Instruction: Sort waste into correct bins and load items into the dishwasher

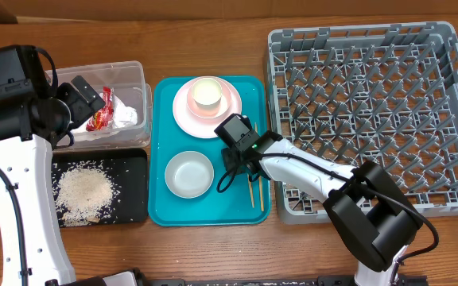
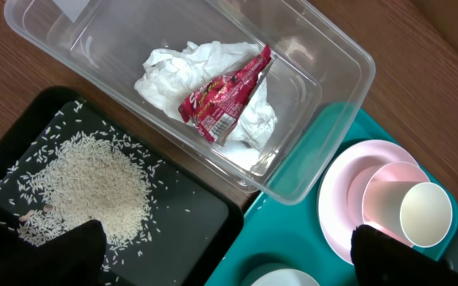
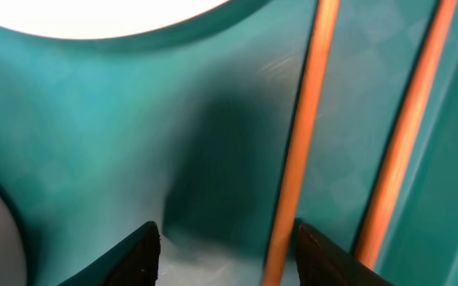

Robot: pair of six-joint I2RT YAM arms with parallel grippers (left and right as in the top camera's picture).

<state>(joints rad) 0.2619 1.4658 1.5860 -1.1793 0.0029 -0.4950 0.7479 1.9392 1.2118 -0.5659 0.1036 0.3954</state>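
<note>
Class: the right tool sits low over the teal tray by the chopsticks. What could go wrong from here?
1. Of the chopsticks, only one lies inside the right tool, the other outside, so closing may catch just one.
2. They lie flat on the teal tray; the fingers may scrape it or slip.
3. The cup on the plate stands close; lifted sticks might knock it.

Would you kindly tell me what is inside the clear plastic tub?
A crumpled white napkin with a red snack wrapper on it; the tub floor beneath them is covered.
</note>
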